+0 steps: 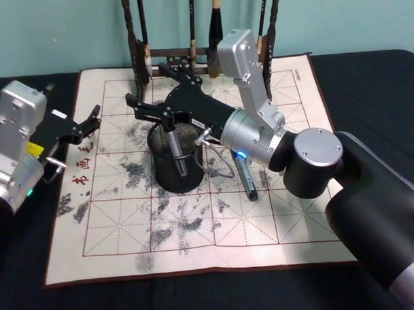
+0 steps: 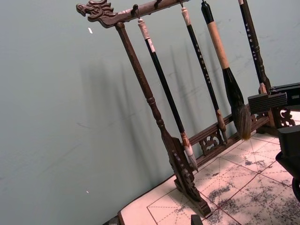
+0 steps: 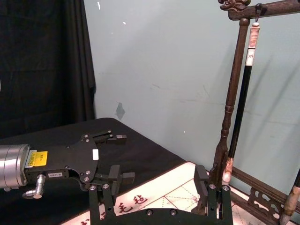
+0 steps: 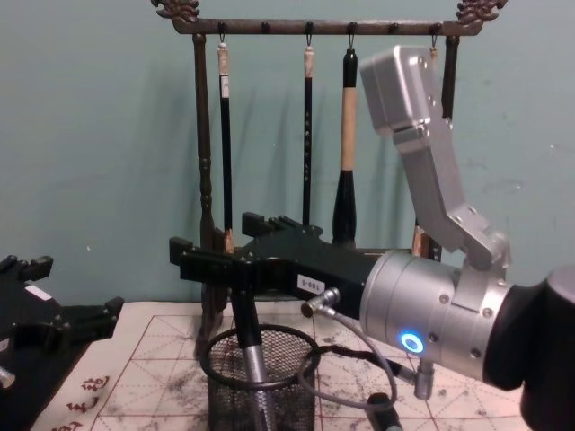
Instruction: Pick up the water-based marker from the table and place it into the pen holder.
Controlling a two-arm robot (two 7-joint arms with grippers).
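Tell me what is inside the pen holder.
One marker leans inside the pen holder, its upper end poking out beneath the open right hand. Its lower tip and most of the cup's floor are hidden behind the mesh wall.

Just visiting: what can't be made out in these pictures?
Top of the marker: chest view, covered by the right gripper, jaws open above the holder.
Tip of the marker and base of the holder: chest view, cut by the lower edge.
The pen on the mat: head view, upper end under the right arm.
The left gripper, parked at the mat's left edge: chest view, cut by the left edge.
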